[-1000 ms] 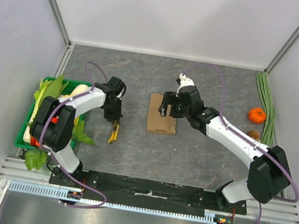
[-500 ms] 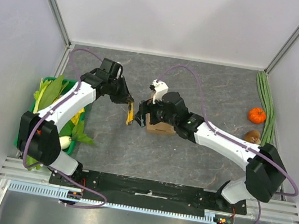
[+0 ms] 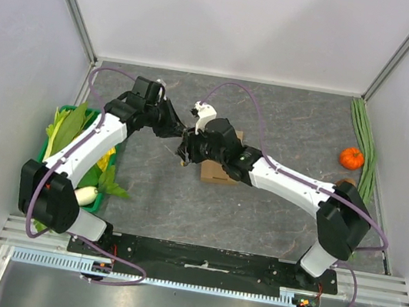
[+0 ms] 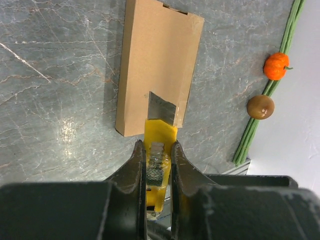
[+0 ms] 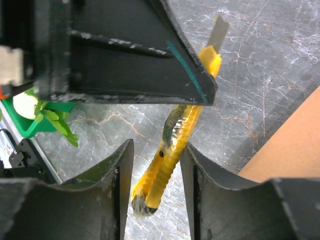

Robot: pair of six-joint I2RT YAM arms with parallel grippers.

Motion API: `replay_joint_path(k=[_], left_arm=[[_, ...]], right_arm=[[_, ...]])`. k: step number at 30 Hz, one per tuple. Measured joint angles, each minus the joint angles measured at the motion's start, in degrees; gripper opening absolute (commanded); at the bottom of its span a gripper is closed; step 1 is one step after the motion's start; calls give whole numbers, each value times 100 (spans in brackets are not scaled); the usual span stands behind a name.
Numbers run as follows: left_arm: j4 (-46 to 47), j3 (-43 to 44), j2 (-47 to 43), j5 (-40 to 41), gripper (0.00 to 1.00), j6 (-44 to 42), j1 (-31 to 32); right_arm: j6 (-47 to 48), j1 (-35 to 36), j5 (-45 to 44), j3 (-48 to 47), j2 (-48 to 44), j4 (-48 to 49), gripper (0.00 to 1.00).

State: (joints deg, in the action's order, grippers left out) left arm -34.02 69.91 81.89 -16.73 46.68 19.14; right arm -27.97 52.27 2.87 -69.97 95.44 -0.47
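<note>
Left end effector [image 4: 159,151] clamps the knife [image 4: 161,131], likely light and stiff, blade bare; right end effector [image 5: 155,150] gapes round its handle, the safest hold.

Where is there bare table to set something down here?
Bare table between the cardboard box and the long beans, and behind the box toward the back wall. Crowded where left gripper and right gripper meet at the utility knife by the box's left edge.

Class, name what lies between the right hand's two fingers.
The handle of the yellow utility knife, which the left hand grips nearer the blade. The right wrist view shows it.
</note>
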Motion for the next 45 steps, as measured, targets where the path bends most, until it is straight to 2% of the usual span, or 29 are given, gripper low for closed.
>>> replay_joint_path(k=[2,3,4,6,7,8,11,14,23,28,37,45], left_arm=[[-11,0,-28,-7,6,2,-4],[-24,0,-48,-2,7,0,-9],[-44,0,-76,2,9,0,-35],[-63,2,-142,-7,22,-7,-85],[-83,7,-192,2,28,-13,-114],[-48,13,-229,-13,39,-37,-118],[-4,31,-365,-98,58,-249,-111],[50,61,-474,-297,66,-494,-114],[205,98,-1102,-809,69,-1108,-114],[310,210,-1325,-1351,69,-1362,-116],[1526,442,-1381,-3169,69,-1368,-122],[2297,837,-977,-4312,68,-1084,-374]], right_arm=[[-59,0,-17,-55,79,-17,27],[-76,0,-26,-74,107,-31,15],[-151,-15,-59,-101,136,-70,10],[-267,-70,-157,-114,164,-125,0],[-284,-116,-186,-116,170,-162,0],[-317,-127,-184,-116,170,-168,0],[-372,-101,-122,-118,149,-160,0],[-426,-107,20,-118,79,-168,0],[-713,-348,334,-20,-767,-109,0],[-826,-643,636,59,-1244,-35,0],[-1176,-1602,2492,9,-1585,87,0],[-1471,-1834,3729,-337,-1705,107,0]])
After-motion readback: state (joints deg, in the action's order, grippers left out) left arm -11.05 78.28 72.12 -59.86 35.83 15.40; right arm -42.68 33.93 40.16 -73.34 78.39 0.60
